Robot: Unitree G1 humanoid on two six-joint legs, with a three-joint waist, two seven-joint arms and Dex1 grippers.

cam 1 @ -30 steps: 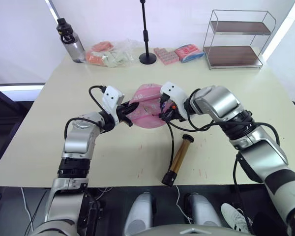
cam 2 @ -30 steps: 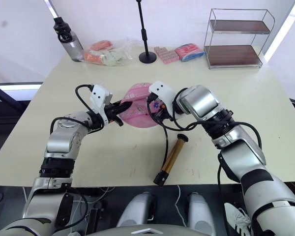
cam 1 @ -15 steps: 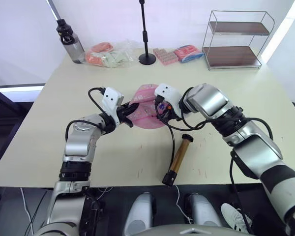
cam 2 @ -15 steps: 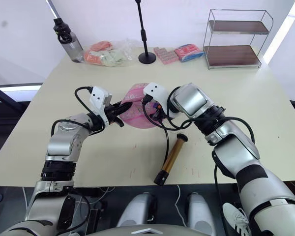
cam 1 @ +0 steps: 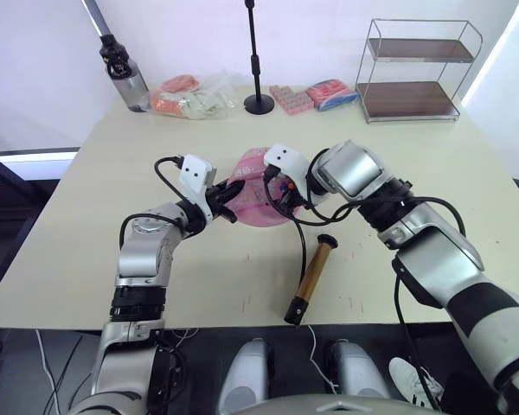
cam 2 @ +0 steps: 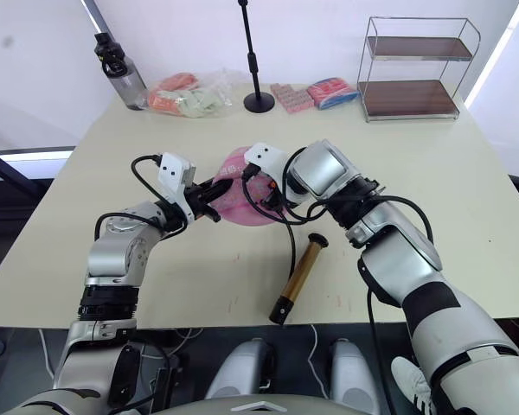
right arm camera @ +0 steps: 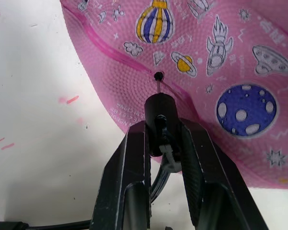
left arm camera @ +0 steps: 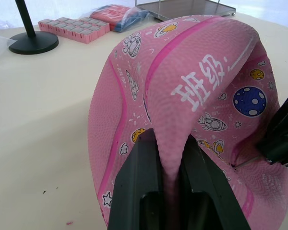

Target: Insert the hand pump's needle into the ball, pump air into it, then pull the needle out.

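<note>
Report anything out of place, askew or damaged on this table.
The ball is deflated and folded, a ridge of it pinched by the left gripper. The right gripper holds the needle at its valve. The hand pump lies loose near the table's front edge. Nothing looks spilled or broken.

The right gripper point(cam 1: 283, 184), clamped on the needle point(right arm camera: 158, 85) fitting, moves leftward along the ball point(cam 1: 258, 201), its forearm swinging inward, the needle tip now at the valve hole.
</note>
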